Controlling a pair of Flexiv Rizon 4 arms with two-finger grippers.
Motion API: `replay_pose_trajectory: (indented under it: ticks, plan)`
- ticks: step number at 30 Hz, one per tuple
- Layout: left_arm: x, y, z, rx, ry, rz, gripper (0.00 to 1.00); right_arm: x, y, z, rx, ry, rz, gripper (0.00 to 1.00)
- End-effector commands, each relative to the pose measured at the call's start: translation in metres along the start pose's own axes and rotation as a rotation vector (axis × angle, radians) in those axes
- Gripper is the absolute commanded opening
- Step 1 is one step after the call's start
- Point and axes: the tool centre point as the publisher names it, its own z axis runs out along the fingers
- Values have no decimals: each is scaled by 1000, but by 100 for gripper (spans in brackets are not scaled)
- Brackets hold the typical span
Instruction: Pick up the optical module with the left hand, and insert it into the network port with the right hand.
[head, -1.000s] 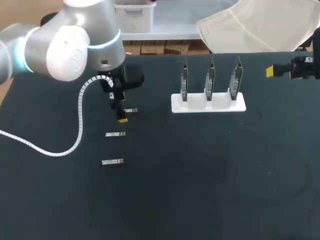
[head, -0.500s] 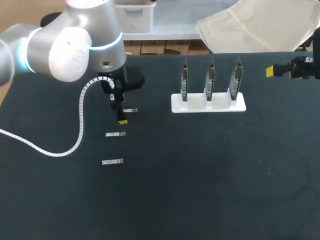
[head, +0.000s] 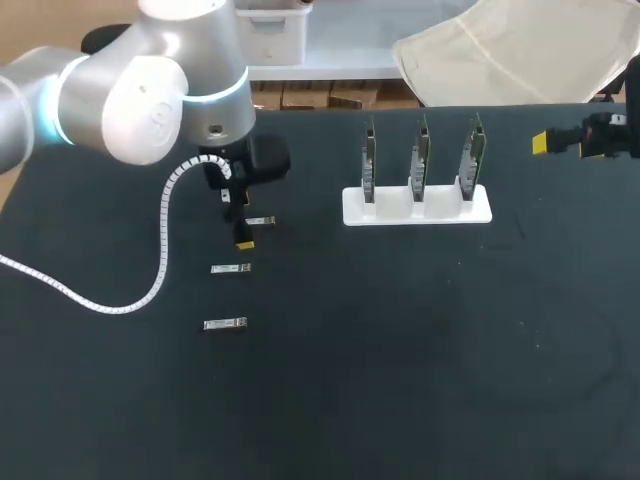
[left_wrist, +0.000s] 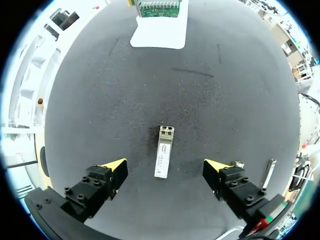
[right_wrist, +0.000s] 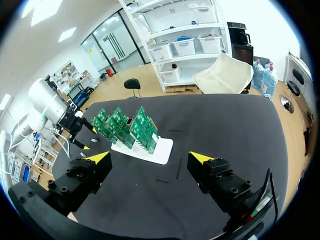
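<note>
Hovering my left gripper (left_wrist: 165, 165) over the optical module (left_wrist: 164, 152), I am keeping its fingers spread wide on either side of it, touching nothing. The module is lying flat in the table's (head: 400, 380) left half, with a second module (head: 230, 268) and a third module (head: 225, 323) lined up toward the near edge. My right gripper (right_wrist: 150, 157) is hanging open at the right edge. By my judgement nothing is done yet: the grasp, the handover and the insertion at the boards (head: 420, 155) on the white stand (head: 417, 205) are all left.
</note>
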Motion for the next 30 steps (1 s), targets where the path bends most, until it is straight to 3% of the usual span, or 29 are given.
replay_pose_trajectory:
  ticks: [1,2,3,5,24,30]
  plan:
    - [-2,4,0,15,6,-2,100,0,2,-1,7,0,1,100]
    - [-2,4,1,23,-15,3,100,0,2,-1,7,0,1,100]
    - [-2,4,1,20,-17,5,84,0,2,-1,7,0,1,100]
    - [-2,4,1,25,-24,1,0,0,2,-1,7,0,1,100]
    - [1,3,-1,7,-15,14,0,0,2,-1,7,0,1,100]
    - [-1,7,-20,-13,-97,-34,0,0,2,-1,7,0,1,100]
